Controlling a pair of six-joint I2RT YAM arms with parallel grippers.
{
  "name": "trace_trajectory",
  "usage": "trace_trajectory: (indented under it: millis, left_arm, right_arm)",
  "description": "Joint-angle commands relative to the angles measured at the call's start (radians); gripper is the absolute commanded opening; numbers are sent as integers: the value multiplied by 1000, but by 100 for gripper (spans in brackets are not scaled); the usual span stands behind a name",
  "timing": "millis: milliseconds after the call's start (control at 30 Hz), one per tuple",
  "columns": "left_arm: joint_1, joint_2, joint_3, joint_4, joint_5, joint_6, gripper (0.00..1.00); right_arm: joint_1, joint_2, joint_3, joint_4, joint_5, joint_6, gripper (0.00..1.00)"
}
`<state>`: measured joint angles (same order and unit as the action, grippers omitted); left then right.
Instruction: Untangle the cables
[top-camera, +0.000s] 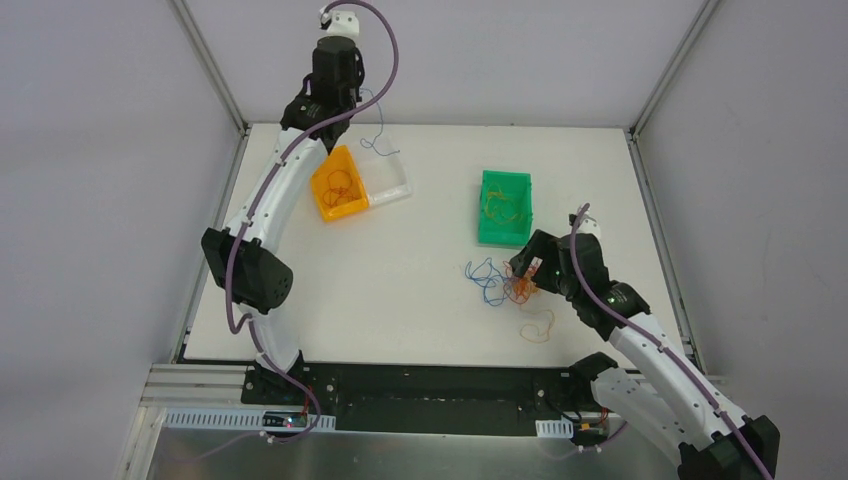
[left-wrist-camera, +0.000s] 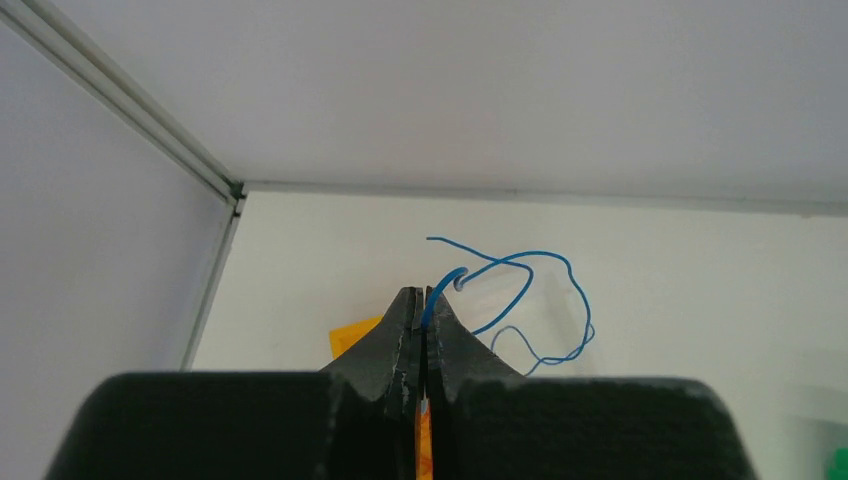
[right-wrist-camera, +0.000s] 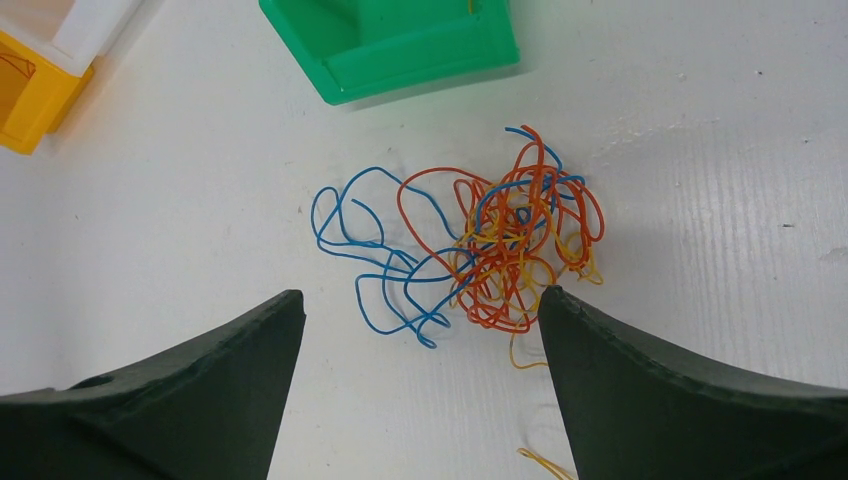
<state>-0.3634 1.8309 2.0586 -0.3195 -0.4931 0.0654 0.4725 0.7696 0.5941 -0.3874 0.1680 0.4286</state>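
A tangle of orange-red, yellow and blue cables lies on the white table, with blue loops spread to its left. My right gripper hovers open just short of this tangle, with nothing between its fingers. At the far left my left gripper is shut on one blue cable, which hangs curling from the fingertips. From above, that blue cable dangles over the table's far side near the orange bin. A loose yellow cable lies nearer the front.
An orange bin holding orange-red strands stands beside a clear white bin at the far left. A green bin with yellow strands stands just beyond the tangle. Cage posts and walls ring the table.
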Motion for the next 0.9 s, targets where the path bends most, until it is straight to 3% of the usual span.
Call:
trace_trajectory:
  millis: [0, 333, 533, 867]
  left_arm:
    - [20, 9, -79, 16, 49, -109, 0]
    - [30, 144, -161, -19, 158, -230, 0]
    - [47, 285, -87, -141, 108, -284, 0]
    - [56, 405, -51, -184, 210, -328, 0]
  right_arm:
    - [-3, -15, 8, 3, 1, -1, 91]
    - [-3, -16, 12, -1, 6, -4, 91]
    - [-4, -24, 13, -10, 15, -11, 91]
    - [-3, -10, 13, -3, 12, -10, 91]
